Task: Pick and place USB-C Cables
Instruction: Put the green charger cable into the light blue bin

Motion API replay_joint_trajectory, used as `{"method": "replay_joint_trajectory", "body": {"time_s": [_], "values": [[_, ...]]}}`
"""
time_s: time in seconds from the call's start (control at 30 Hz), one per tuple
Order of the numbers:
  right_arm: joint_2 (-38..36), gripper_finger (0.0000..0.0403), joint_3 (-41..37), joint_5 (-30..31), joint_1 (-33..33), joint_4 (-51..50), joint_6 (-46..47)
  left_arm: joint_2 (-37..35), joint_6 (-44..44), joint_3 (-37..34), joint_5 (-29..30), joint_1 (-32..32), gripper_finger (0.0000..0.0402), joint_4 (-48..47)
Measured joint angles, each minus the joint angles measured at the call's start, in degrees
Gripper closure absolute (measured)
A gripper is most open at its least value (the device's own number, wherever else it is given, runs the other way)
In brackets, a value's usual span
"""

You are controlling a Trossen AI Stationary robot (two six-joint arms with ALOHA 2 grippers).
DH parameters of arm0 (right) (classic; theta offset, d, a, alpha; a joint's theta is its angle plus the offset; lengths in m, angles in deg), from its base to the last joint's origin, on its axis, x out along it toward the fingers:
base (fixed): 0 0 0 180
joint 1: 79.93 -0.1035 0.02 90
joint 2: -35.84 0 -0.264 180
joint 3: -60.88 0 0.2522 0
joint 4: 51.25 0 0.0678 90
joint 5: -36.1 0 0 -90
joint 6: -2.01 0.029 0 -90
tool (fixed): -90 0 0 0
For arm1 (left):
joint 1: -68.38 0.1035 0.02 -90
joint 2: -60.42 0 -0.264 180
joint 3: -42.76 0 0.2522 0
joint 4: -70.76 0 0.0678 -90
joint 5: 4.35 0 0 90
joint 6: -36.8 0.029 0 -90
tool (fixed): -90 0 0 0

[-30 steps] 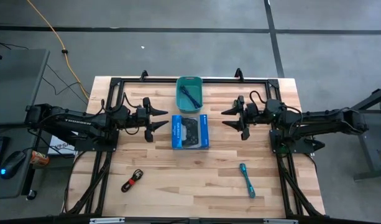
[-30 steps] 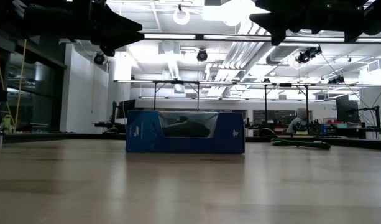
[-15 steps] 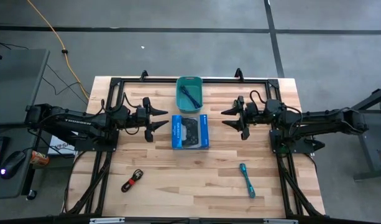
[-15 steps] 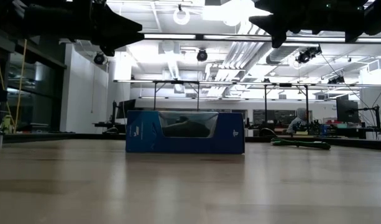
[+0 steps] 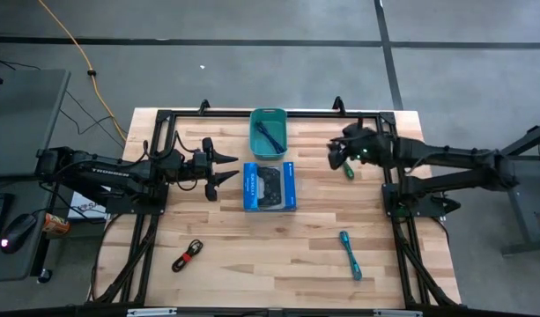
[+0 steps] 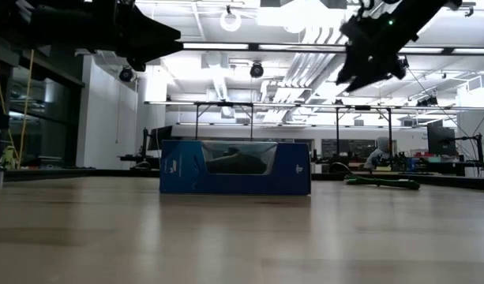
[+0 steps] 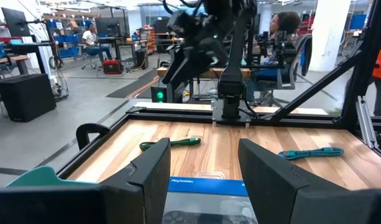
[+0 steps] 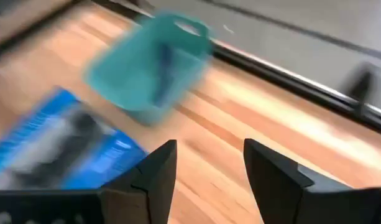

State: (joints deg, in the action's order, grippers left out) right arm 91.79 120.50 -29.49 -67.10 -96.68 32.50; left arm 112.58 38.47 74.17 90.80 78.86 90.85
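Observation:
The green cable (image 5: 347, 169) lies on the table just under my right gripper (image 5: 336, 155), which hangs open above it, tipped down, touching nothing. The teal cable (image 5: 351, 254) lies near the table's near right. The black cable with a red band (image 5: 188, 255) lies near the near left. A dark blue cable (image 5: 268, 134) rests inside the teal bin (image 5: 255, 145). My left gripper (image 5: 224, 167) hovers open, left of the blue box (image 5: 270, 186). The left wrist view shows the green cable (image 7: 170, 144) and the teal cable (image 7: 311, 152) flat on the wood.
The blue controller box (image 6: 235, 167) stands at the table's middle between the arms, with the teal bin (image 8: 150, 68) right behind it at the far edge. A black frame rail (image 5: 340, 112) runs along the far edge. Bare wood lies across the near half.
My right gripper has swung toward the table's far edge and tipped downward, still open; the green cable that lay under it now shows beside it. The right wrist view is blurred by this motion. The left arm has kept still.

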Motion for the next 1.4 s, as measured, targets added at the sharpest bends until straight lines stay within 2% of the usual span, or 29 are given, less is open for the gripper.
{"method": "replay_joint_trajectory", "body": {"time_s": [0.17,0.4,0.57,1.0,1.17,1.4], "values": [[5.62,0.0226,5.14,0.83,2.87,-12.97,3.02,0.0,-0.14,0.0,0.0,0.0,0.0232,0.06],[13.8,0.0226,5.52,-6.85,6.88,-17.05,2.62,0.0,-2.47,0.0,0.0,0.0,0.0232,0.06],[19.92,0.0226,5.5,-7.11,9.29,-19.57,1.26,-0.01,-2.54,0.0,-0.01,0.0,0.0232,-0.05],[34.19,0.0226,5.39,-12.72,16.92,-17.88,-3.43,0.0,-2.55,0.0,-0.02,-0.04,0.0232,-0.16],[37.59,0.0226,5.39,-17.09,18.82,-15.21,-6.19,0.0,-2.55,0.0,-0.02,-0.04,0.0232,-0.18],[40.26,0.0226,5.41,-17.58,20.97,-14.29,-6.8,0.0,-2.55,0.0,-0.02,-0.04,0.0232,-0.18]]}}
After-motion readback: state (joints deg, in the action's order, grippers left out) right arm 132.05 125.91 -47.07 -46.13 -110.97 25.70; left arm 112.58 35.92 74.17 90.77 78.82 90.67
